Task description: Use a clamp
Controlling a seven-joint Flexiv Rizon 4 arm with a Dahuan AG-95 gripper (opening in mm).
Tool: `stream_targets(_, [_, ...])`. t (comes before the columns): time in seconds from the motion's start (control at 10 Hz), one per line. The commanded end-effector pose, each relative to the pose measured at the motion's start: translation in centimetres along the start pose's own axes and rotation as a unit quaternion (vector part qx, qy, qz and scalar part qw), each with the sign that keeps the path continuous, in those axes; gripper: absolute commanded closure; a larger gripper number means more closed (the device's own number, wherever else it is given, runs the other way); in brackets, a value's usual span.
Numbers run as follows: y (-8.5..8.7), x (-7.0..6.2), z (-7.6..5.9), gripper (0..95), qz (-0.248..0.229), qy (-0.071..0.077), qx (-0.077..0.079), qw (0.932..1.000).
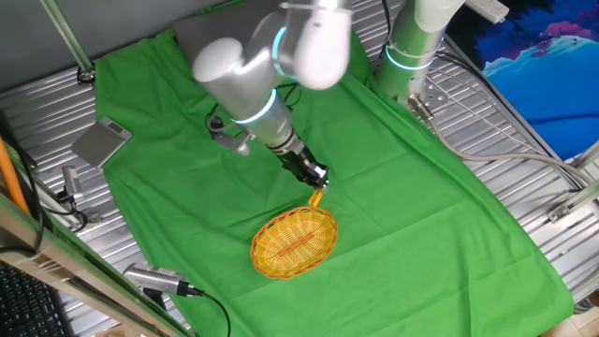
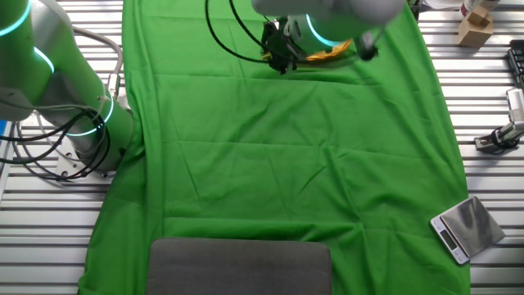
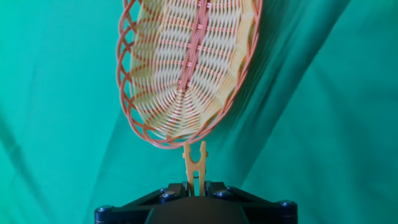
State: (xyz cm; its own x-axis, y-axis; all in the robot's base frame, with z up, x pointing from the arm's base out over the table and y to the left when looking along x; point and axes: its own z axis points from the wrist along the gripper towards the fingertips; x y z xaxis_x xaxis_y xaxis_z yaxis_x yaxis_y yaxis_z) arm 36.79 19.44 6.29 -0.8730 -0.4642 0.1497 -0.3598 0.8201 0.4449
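Left of the arm: a flat grey scale (image 1: 101, 142) near the cloth's left edge, with wide bare green cloth (image 1: 168, 178) between it and the gripper (image 1: 315, 180). Gripper fingers closed on the clamp (image 3: 194, 164), a small yellow-orange plastic clip, two prongs pointing at the basket rim, just short of it. Basket (image 1: 295, 243): oval, woven wicker, open looped rim; rumpled cloth open to its right.

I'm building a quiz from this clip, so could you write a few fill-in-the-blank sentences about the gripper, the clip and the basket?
1. The gripper is shut on the small yellow-orange ____.
2. The clamp points its two prongs toward the rim of the woven ____.
3. The basket lies on a ____ cloth.

Missing words: clamp; basket; green
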Motion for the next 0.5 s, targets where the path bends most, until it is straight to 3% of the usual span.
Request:
stream_targets(0.1, [-0.26,-0.17,0.09,95.0,0.0,-0.002,0.021,0.9998])
stream_targets(0.5, [-0.62,-0.62,-0.29,95.0,-0.013,0.003,0.056,0.9983])
